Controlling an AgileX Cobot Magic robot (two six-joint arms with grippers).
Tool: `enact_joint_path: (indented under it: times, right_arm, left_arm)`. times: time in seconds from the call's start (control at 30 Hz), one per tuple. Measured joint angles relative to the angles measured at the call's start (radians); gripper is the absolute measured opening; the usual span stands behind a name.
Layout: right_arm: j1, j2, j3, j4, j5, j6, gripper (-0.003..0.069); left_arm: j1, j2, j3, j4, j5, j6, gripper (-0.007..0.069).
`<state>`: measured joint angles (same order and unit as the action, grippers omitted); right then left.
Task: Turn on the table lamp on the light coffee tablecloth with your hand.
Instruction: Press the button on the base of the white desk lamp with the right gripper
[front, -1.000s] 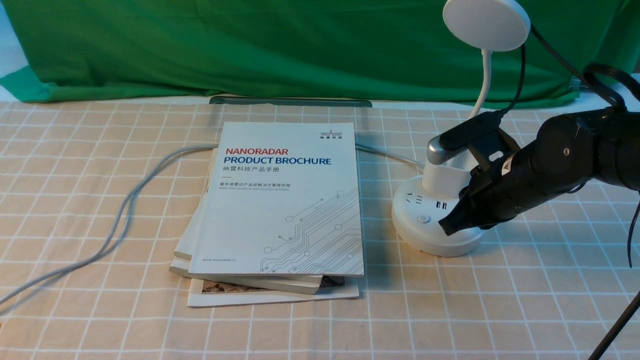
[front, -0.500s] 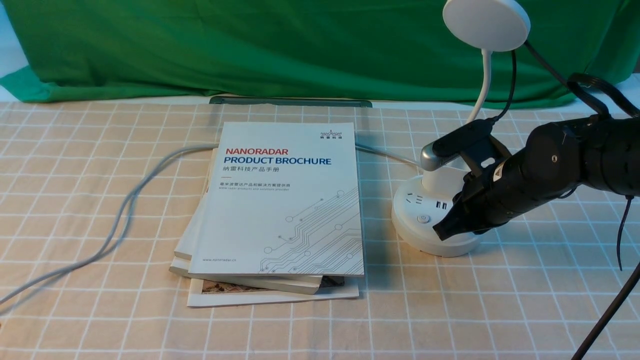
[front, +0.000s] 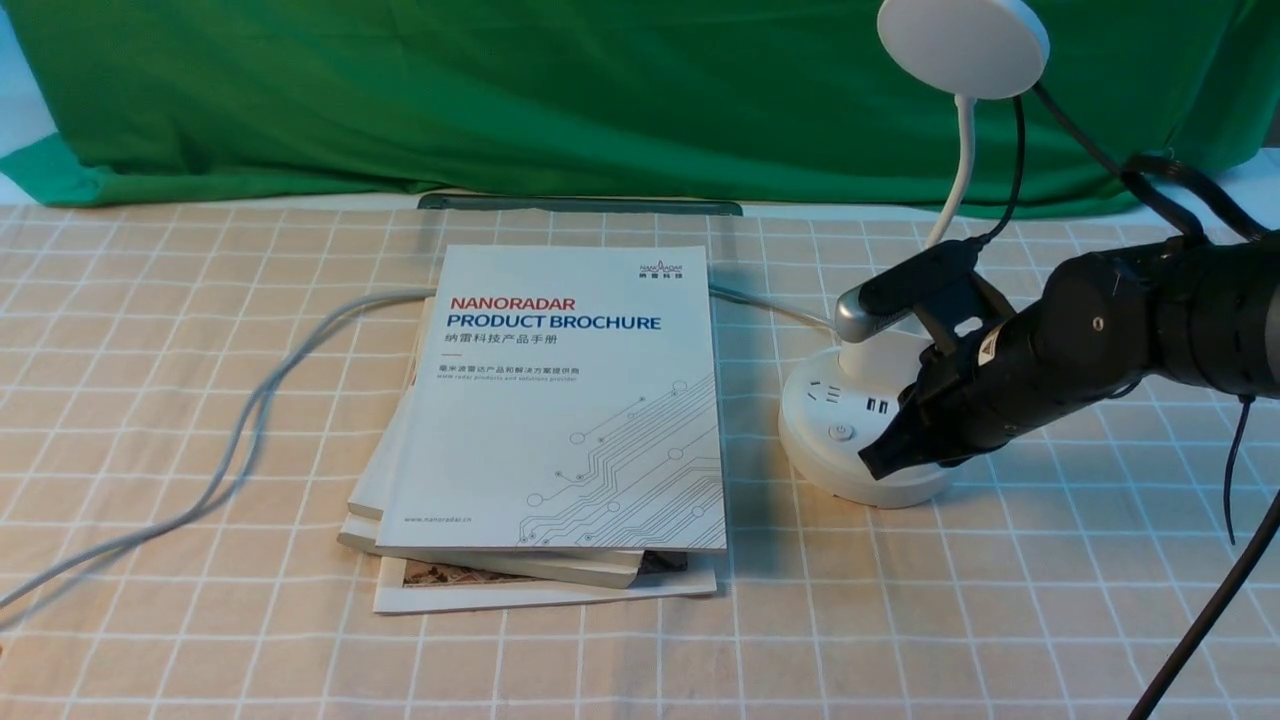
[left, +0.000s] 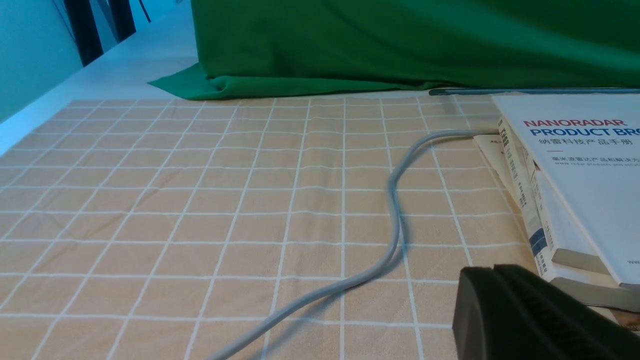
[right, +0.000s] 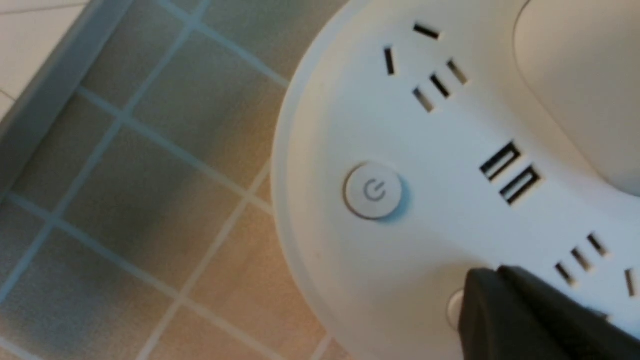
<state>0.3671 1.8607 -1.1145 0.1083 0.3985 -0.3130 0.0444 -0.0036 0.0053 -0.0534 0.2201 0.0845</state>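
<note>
The white table lamp (front: 850, 440) stands at the right on the light coffee tablecloth (front: 200, 620), its disc head (front: 963, 45) raised on the thin neck and unlit. My right gripper (front: 872, 465) is shut, and its pointed tip rests on the front of the round base. In the right wrist view the tip (right: 482, 280) covers most of a second round button (right: 454, 310). The power button (right: 374, 191) lies uncovered beside it. My left gripper (left: 480, 280) is shut and empty, low over the cloth near the books; it is out of the front view.
A stack of brochures and books (front: 570, 420) lies in the middle, left of the lamp. A grey cable (front: 250, 420) runs from under the books across the left side. Green cloth (front: 500, 90) hangs at the back. Black cables (front: 1200, 620) hang at the right.
My right gripper has moved left and slightly down along the lamp base, onto the second button. The lamp has shifted a little to the left.
</note>
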Motion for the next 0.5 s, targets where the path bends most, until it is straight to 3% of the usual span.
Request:
enact_joint_path:
  times: [0.23, 0.5]
  right_arm:
    - [0.001, -0.136, 0.04, 0.001, 0.056, 0.058, 0.0036]
    - [0.001, -0.619, 0.209, 0.001, -0.005, 0.109, 0.0038]
  left_arm:
    - [0.0, 0.0, 0.0, 0.0, 0.0, 0.0, 0.0021]
    - [0.0, 0.0, 0.0, 0.0, 0.0, 0.0, 0.0021]
